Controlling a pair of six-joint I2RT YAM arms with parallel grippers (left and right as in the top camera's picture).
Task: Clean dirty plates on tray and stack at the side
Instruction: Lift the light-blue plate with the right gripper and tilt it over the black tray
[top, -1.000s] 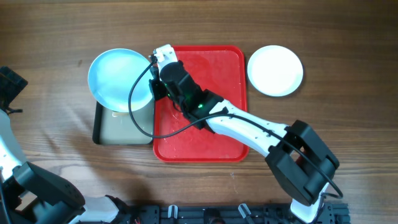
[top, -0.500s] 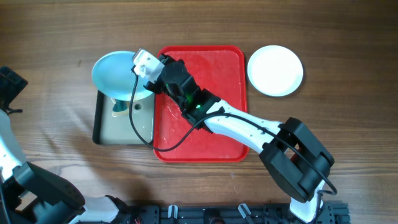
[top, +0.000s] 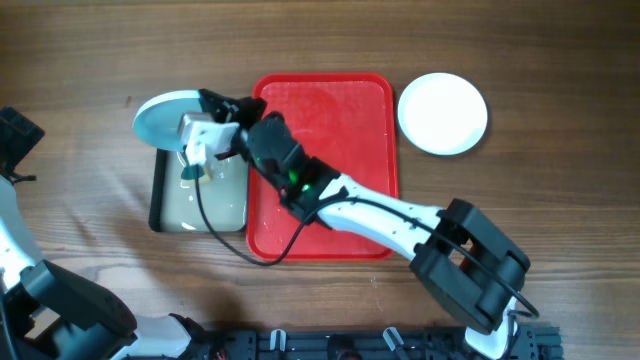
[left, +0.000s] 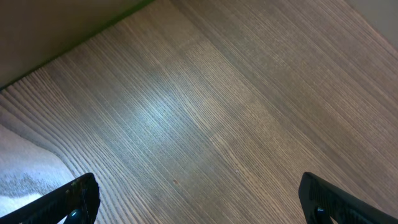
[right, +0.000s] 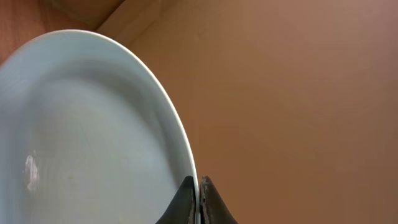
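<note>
My right gripper (top: 203, 122) is shut on the rim of a pale mint-blue plate (top: 160, 115) and holds it tilted steeply over the basin, left of the red tray (top: 370, 110). In the right wrist view the fingers (right: 199, 200) pinch the plate's (right: 81, 137) thin rim. The tray holds no plates. A white plate (top: 442, 112) lies flat on the table right of the tray. My left gripper (left: 199, 196) is open over bare wood, at the far left of the table (top: 12, 140). Only two plates show.
A black-rimmed basin (top: 158, 205) with pale water stands against the tray's left edge, under the tilted plate. My right arm (top: 380, 205) stretches across the tray. The wooden table (top: 520, 40) runs all around.
My right gripper has moved left off the tray and turned the mint-blue plate from lying flat to tilted steeply on edge over the basin. The left arm has not moved.
</note>
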